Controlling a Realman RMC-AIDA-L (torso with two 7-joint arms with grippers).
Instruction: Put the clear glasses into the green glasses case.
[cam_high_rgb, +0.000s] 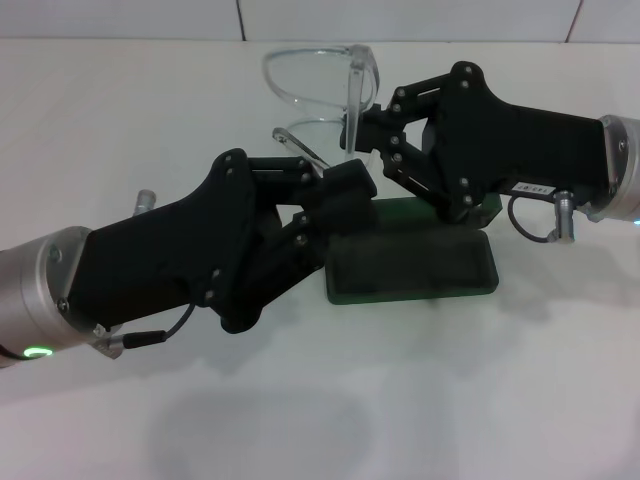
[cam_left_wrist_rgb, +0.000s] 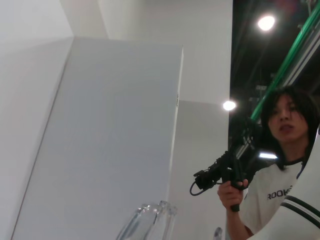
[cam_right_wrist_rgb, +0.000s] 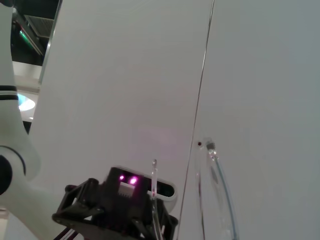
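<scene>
The clear glasses (cam_high_rgb: 312, 78) are held in the air between both grippers, lenses toward the far side of the table. My right gripper (cam_high_rgb: 356, 130) is shut on the frame's corner by the hinge. My left gripper (cam_high_rgb: 333, 181) is shut on the end of one clear temple arm (cam_high_rgb: 298, 146). Below them the green glasses case (cam_high_rgb: 412, 266) lies open on the table, dark lining up, its lid partly hidden behind the right gripper. A clear edge of the glasses (cam_left_wrist_rgb: 148, 220) shows in the left wrist view, and a temple arm (cam_right_wrist_rgb: 220, 189) in the right wrist view.
The white table (cam_high_rgb: 420, 400) carries only the case. A white wall (cam_high_rgb: 400, 18) runs along its far edge. In the left wrist view a person (cam_left_wrist_rgb: 280, 165) holding a camera stands beyond the table. The left gripper's body (cam_right_wrist_rgb: 120, 200) shows in the right wrist view.
</scene>
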